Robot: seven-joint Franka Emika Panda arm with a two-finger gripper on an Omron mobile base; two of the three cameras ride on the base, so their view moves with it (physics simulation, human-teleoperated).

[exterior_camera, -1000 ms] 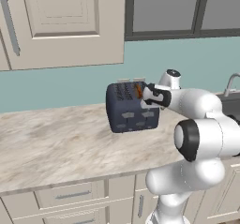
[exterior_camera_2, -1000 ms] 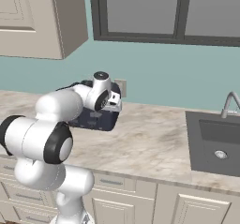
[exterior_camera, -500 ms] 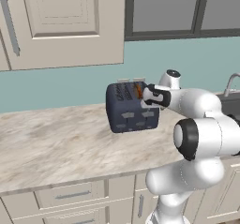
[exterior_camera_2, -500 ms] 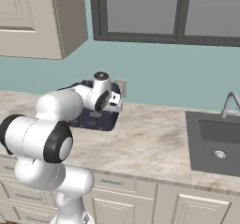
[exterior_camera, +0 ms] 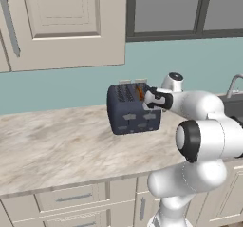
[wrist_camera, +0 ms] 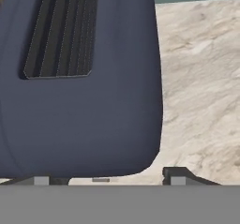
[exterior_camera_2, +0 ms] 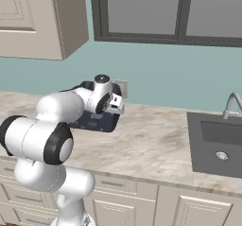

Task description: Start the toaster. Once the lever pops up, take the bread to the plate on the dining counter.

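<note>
navy-blue toaster (exterior_camera: 133, 108), beige marbled counter (exterior_camera: 57, 145), teal wall (exterior_camera: 76, 86)

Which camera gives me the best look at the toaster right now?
Left base view: the toaster shows mostly whole, with its slots and front panels. Right base view has most of it hidden behind the arm. Hand view is too close, showing just part of the navy top with a slot, and some counter.

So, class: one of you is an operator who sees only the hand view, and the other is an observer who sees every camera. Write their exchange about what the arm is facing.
Operator: I see a navy surface with a dark slot. What is it?
Observer: It is the top of the toaster. Its front carries grey control panels.
Operator: Is anything loaded in it?
Observer: Yes, brown bread stands up out of a top slot.
</note>
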